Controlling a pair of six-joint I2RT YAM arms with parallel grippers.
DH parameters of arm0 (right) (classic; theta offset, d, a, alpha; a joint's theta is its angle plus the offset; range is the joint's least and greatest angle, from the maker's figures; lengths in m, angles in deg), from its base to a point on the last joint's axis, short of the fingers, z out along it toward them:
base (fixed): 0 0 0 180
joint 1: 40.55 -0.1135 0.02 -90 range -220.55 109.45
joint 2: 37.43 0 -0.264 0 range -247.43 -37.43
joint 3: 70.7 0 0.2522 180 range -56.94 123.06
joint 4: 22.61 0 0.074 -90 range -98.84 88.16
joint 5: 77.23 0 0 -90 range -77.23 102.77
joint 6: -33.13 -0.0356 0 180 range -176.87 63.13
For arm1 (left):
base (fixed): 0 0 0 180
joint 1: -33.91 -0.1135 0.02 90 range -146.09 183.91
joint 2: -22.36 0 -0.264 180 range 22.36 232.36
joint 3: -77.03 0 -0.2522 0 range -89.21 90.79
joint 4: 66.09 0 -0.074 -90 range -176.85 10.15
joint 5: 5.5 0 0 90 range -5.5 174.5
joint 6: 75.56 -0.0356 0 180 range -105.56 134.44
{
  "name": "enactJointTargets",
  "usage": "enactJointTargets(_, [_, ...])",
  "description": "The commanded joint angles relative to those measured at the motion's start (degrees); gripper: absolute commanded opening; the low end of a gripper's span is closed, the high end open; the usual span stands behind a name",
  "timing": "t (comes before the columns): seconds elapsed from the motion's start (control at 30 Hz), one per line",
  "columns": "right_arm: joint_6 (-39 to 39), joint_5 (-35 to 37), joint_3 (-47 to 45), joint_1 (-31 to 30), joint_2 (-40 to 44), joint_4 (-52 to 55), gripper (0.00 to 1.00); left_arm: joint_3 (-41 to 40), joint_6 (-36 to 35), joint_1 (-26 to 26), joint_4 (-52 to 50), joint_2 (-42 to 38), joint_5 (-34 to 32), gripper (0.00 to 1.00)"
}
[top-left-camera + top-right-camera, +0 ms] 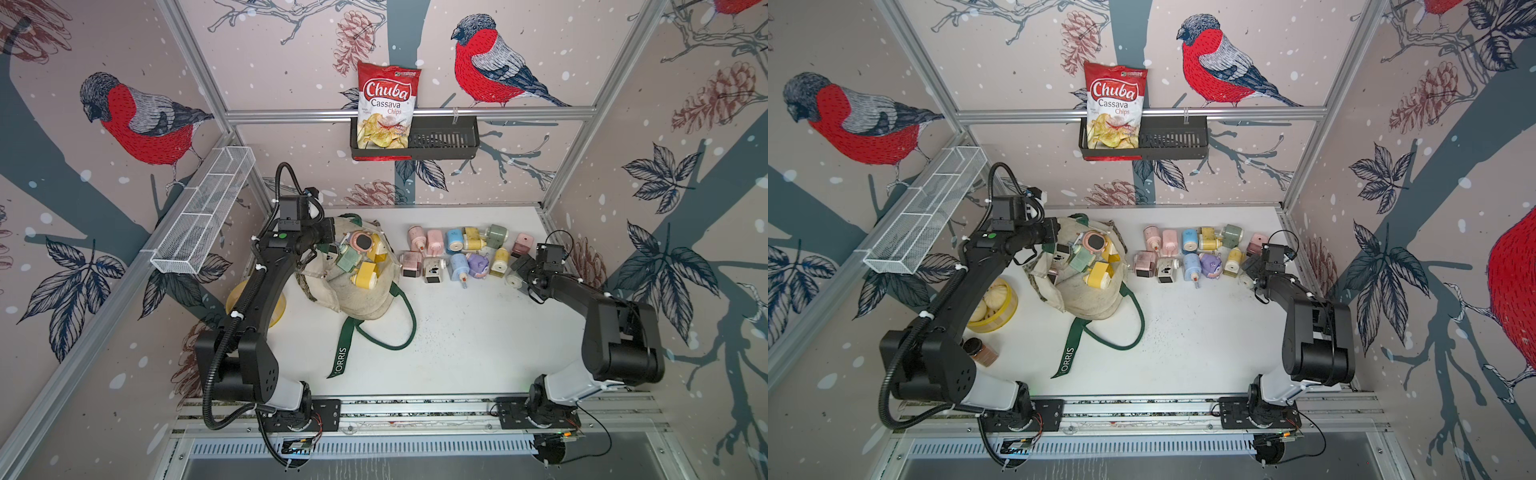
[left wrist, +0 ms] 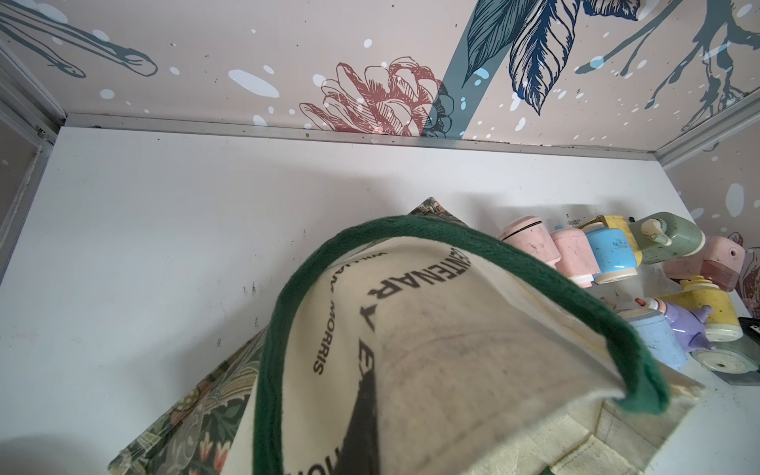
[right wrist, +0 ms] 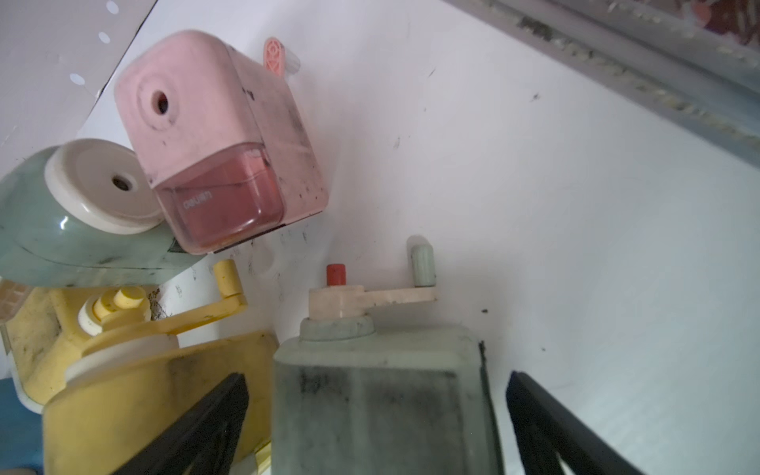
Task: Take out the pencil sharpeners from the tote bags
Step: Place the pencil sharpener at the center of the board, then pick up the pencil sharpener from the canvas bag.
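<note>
I read the left fingers [image 1: 332,241] as together and pinching the rim of the tote [image 1: 361,299], though the cloth hides their tips in the left wrist view. The likely purpose is to hold the mouth lifted and open, so that the contents can be reached from above. The tote lies slumped on the worktop [image 1: 457,345] on the left arm's side, its green handles trailing toward the arm bases. Several sharpeners [image 1: 365,274] show in its mouth, a yellow one uppermost, so I judge the task unfinished.

The sharpeners already out lie in two rough rows [image 1: 457,253] near the back wall, right beside the tote; grouping them there keeps them off the path between the arms.

The right fingers [image 3: 205,419] stand wide apart, one on either side of a green sharpener [image 3: 382,423] that rests on the worktop at the right end of the rows. A gap shows between it and one finger, so nothing is gripped. A yellow sharpener [image 3: 135,386] sits just beside the other finger; I would therefore raise this arm straight up before traversing to the tote, to avoid knocking it.
</note>
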Motion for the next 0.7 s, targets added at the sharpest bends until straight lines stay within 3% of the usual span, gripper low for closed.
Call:
enactJointTargets(0.0, [0.1, 1.9, 0.7, 0.1, 1.1, 3.0, 1.0, 0.5, 0.2, -0.1, 3.3, 0.0, 0.3, 0.0])
enactJointTargets(0.27, [3.1, 5.0, 0.4, -1.3, 8.1, 6.1, 0.97, 0.6, 0.1, -0.2, 3.4, -0.1, 0.0, 0.0])
enactJointTargets(0.4, [4.9, 3.2, 1.1, -3.1, 12.9, 7.4, 0.95, 0.6, 0.2, -0.2, 3.4, -0.3, -0.1, 0.0])
enactJointTargets(0.67, [11.7, -0.2, 7.5, -19.2, 16.7, 9.3, 0.9, 0.6, 0.1, -0.2, 3.1, -0.4, -0.5, 0.0])
